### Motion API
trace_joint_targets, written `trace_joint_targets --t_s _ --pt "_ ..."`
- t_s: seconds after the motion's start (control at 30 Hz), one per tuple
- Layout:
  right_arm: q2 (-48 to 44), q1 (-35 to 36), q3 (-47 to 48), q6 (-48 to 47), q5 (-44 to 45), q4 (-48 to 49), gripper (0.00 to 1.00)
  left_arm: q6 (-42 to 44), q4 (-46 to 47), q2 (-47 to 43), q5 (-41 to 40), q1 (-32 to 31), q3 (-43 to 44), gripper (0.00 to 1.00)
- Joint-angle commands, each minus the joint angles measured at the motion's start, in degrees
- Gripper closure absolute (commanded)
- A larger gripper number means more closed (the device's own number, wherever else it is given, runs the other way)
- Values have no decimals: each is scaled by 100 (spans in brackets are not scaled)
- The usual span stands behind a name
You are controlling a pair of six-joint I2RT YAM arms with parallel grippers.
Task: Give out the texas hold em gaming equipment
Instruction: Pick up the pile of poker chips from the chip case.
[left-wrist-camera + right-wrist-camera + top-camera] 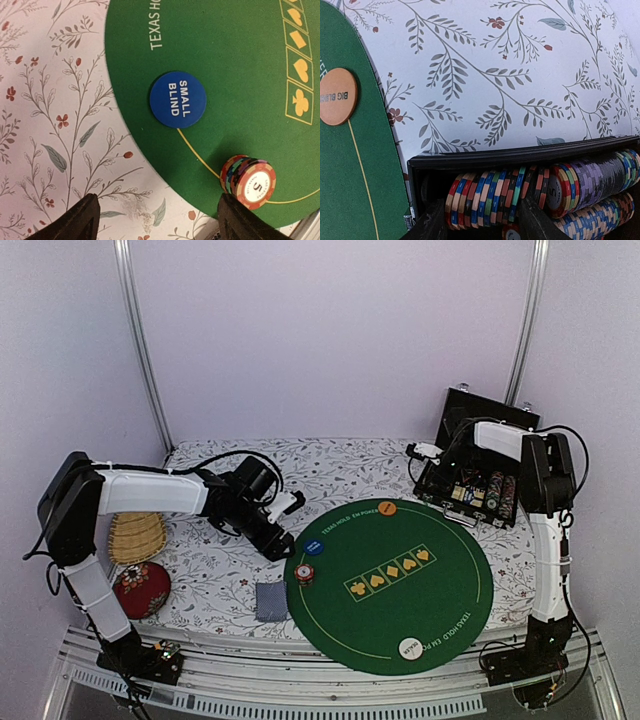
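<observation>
On the round green mat (420, 600) lie a blue small-blind disc (314, 547) (177, 100), an orange big-blind disc (387, 508) (336, 96) and a white disc (410, 648). A short stack of poker chips (304, 573) (248, 181) stands near the mat's left rim. Grey-blue cards (270, 600) lie on the cloth beside it. My left gripper (283, 545) (157, 222) hangs open over the mat's edge, its right finger (240, 220) just beside the stack, nothing between. My right gripper (440, 472) (482, 207) is down in the black case (470, 502), its fingers at both ends of a row of chips (490, 197).
The case's lid stands up at the back right, and more chip rows (600, 175) fill it. A woven basket (135, 535) and a red round cushion (140, 588) lie at the left by my left arm. Floral cloth (330, 465) covers the table.
</observation>
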Motion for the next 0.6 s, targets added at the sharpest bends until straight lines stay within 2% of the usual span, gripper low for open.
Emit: trace_joint_targets --t_s 0.0,0.23,0.37,0.57 --pt "87 172 -296 61 -172 -421 49 17 71 -1 93 72 -54 17" --pt "-133 150 -233 183 280 -27 46 31 71 -18 117 72 -72 16" --pt "72 0 66 303 -25 -87 40 39 84 -47 115 77 -90 17" --pt "617 -42 243 309 -208 -354 40 60 81 -53 90 72 -65 16"
